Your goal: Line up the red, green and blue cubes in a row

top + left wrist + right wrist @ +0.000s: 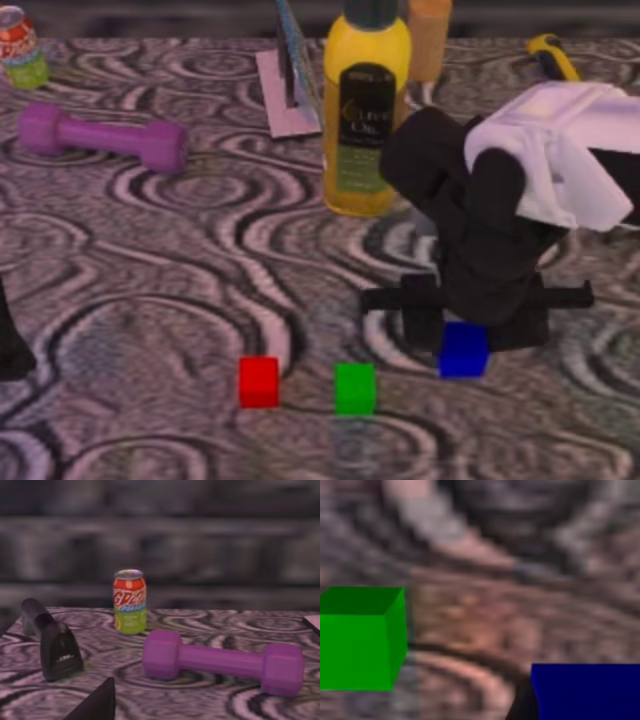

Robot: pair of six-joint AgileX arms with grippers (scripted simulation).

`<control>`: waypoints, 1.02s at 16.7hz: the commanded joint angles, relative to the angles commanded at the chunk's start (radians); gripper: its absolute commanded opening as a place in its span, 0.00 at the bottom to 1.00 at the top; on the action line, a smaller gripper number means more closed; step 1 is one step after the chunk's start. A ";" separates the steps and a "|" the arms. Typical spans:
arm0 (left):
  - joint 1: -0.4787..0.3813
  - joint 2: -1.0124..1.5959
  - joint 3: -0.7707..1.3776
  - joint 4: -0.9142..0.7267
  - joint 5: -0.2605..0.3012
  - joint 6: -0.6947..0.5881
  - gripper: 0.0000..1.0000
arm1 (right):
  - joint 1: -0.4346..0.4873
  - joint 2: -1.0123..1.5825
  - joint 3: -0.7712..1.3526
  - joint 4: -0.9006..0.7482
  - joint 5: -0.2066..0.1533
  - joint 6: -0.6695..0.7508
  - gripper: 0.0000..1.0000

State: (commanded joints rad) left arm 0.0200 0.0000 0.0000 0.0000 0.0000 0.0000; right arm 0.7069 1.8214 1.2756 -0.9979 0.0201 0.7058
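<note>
The red cube (259,382) and the green cube (354,388) sit side by side near the table's front edge. The blue cube (462,350) is to the right of the green one and a little farther back. My right gripper (472,335) comes down over it, a black finger close against each side, shut on it. In the right wrist view the blue cube (585,692) fills the near corner, with the green cube (360,640) resting on the table beyond. My left arm (10,345) is parked at the left edge, and one finger (97,705) shows.
A tall yellow bottle (366,105) stands behind the right arm. A purple dumbbell (100,135) lies at the back left, with a soda can (22,47) in the corner. A black scanner (52,640) sits near the left arm. A pink card (285,100) is at the back.
</note>
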 joint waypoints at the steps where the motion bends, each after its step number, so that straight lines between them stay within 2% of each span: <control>1: 0.000 0.000 0.000 0.000 0.000 0.000 1.00 | 0.002 0.012 -0.024 0.038 0.000 0.001 0.00; 5: 0.000 0.000 0.000 0.000 0.000 0.000 1.00 | 0.004 0.057 -0.112 0.180 0.003 0.007 0.00; 10: 0.000 0.000 0.000 0.000 0.000 0.000 1.00 | 0.006 0.065 -0.125 0.196 0.003 0.008 0.00; 17: 0.000 0.000 0.000 0.000 0.000 0.000 1.00 | 0.006 0.065 -0.125 0.196 0.003 0.008 0.53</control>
State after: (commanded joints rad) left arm 0.0200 0.0000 0.0000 0.0000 0.0000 0.0000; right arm 0.7125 1.8867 1.1504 -0.8019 0.0235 0.7137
